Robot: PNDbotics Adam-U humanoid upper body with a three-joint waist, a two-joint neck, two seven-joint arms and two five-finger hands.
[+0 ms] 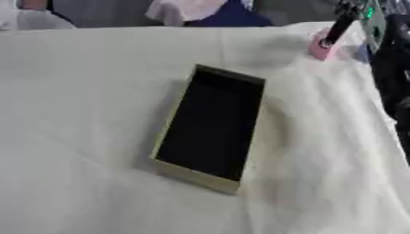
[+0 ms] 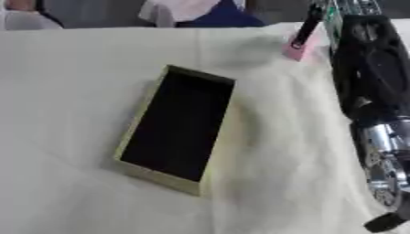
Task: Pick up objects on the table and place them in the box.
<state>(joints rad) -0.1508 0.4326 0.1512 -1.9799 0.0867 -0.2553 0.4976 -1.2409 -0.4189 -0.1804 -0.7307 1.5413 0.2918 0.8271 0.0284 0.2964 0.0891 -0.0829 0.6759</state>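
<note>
At the counter's (image 1: 80, 137) far right edge, my right robot hand (image 1: 342, 18) touches a pink object (image 1: 322, 49), grip unclear; lifting cleanly should precede carrying it to the empty box (image 1: 210, 128).

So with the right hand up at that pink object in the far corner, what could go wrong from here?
The pink object sits near the table's far right edge, so a nudge from the right hand could push it off. The cloth is wrinkled and may drag. The carry back to the box is long, so it could drop short.
</note>
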